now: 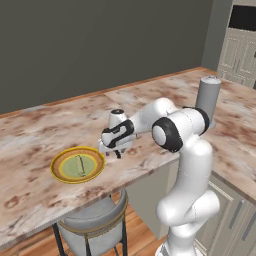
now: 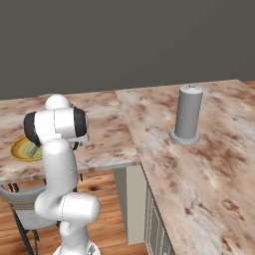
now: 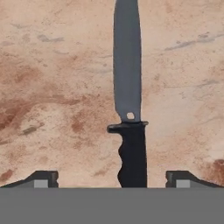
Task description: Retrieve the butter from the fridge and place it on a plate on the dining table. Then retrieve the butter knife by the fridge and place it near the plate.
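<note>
The butter knife (image 3: 129, 109) lies on the dining table (image 1: 30, 135), right of the plate (image 1: 78, 165).

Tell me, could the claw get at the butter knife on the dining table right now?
Probably yes. The claw stands open right over the butter knife, its black handle lying between the two fingertips with nothing across it on the dining table.

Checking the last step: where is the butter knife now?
In the hand view the butter knife lies flat on the marbled dining table, between the open jaws.
</note>
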Robot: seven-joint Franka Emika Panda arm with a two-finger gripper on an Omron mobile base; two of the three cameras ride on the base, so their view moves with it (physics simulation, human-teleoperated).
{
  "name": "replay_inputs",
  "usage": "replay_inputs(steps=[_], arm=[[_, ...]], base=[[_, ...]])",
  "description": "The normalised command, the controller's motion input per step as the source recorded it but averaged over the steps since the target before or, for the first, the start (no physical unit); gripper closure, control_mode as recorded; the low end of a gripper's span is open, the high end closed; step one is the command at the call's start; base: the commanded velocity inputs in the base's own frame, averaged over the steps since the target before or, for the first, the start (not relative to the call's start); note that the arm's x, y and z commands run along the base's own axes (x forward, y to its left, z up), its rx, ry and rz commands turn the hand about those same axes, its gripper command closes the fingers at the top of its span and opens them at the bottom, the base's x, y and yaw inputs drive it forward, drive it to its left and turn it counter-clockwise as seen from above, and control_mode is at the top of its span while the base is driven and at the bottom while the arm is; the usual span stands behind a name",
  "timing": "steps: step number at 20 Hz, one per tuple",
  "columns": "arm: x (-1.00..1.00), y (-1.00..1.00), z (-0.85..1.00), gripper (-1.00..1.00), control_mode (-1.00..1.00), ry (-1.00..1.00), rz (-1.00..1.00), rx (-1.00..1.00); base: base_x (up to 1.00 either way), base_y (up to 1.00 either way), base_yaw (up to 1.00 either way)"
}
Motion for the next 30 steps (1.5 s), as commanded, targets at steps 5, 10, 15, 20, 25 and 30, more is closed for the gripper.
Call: replay_inputs(steps=[5, 10, 15, 20, 25, 30], arm=[[-0.32, 0.0, 0.56, -1.0, -1.0, 0.01, -0.01, -0.13], [-0.84, -0.28, 0.84, -1.0, -1.0, 0.0, -0.01, -0.09], [-1.0, -0.54, 1.0, -1.0, -1.0, 0.04, 0.0, 0.0], [-1.0, -0.69, 0.88, -1.0, -1.0, 0.01, -0.02, 0.02], [-1.0, -0.55, 0.72, -1.0, -1.0, 0.0, -0.01, 0.0], [-0.95, -0.17, 0.15, -1.0, -1.0, 0.0, 0.0, 0.03]], base=[[0.0, 0.0, 0.0], [0.0, 0.0, 0.0], [0.0, 0.0, 0.0], [0.0, 0.0, 0.0], [0.0, 0.0, 0.0], [0.0, 0.0, 0.0]])
